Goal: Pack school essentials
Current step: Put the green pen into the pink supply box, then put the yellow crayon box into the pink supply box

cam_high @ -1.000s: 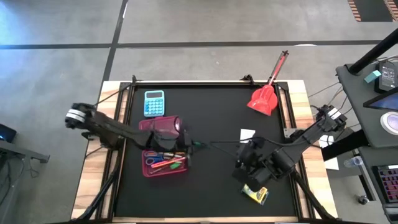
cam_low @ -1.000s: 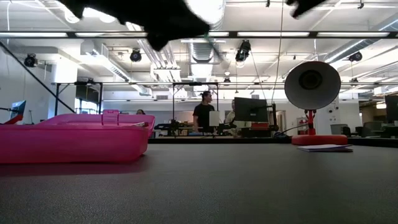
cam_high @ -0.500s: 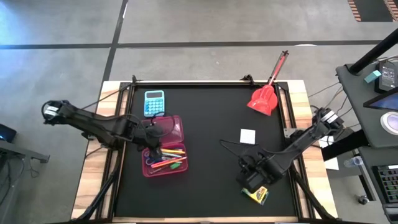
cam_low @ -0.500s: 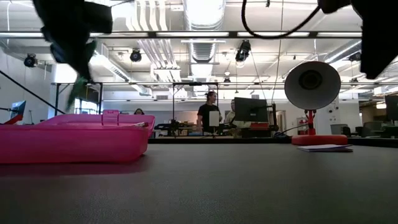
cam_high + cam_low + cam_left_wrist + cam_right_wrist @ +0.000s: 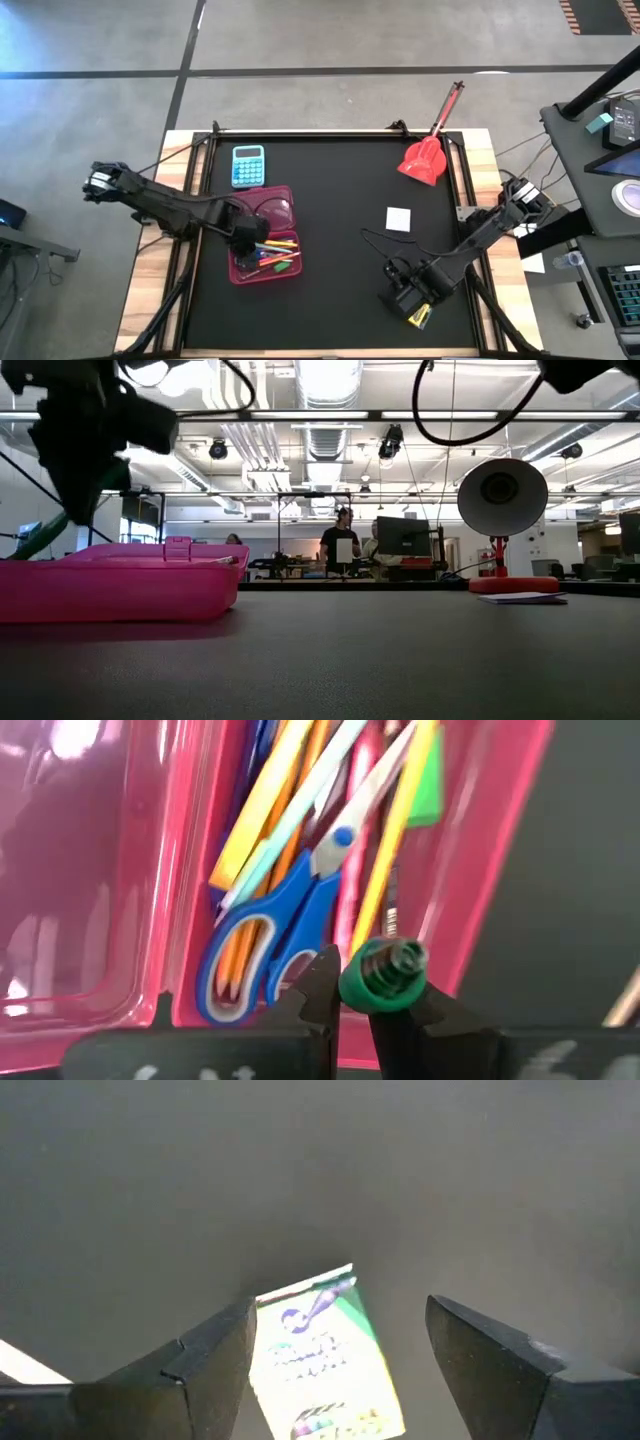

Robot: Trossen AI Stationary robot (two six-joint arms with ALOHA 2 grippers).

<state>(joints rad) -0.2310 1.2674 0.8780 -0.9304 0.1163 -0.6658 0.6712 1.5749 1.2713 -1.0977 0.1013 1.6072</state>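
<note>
The open pink pencil case [image 5: 280,262] lies left of the table's middle, its clear lid [image 5: 275,207] folded toward the far side. It holds blue-handled scissors [image 5: 265,935], orange and pink pencils [image 5: 385,885] and a green eraser [image 5: 428,782]. My left gripper [image 5: 243,238] is above the case's left part, shut on a green pen [image 5: 40,538]. The yellow-green crayon box [image 5: 418,315] lies flat near the front right. My right gripper [image 5: 403,293] is open over the box, and in its wrist view the fingers [image 5: 200,1370] stand on either side of the box [image 5: 320,1355] without touching. My left gripper pinches the green pen between its two fingers near the pen's upper end [image 5: 385,975], whose round end faces the wrist camera. The fingers point down over the case. The pen slants down below the gripper [image 5: 95,450], and I cannot tell whether its lower end touches the case.
A blue calculator [image 5: 248,165] lies beyond the case. A red long-handled scoop [image 5: 425,155] sits at the far right corner. A white paper square [image 5: 399,218] lies right of the middle. Bare black mat lies between the arms. People stand in the room behind [image 5: 340,545].
My left gripper has carried the green pen from over the case's right end toward the table's left and then a little nearer, and the arm has uncovered the lid. My right gripper has gone toward the near edge, up to the crayon box.
</note>
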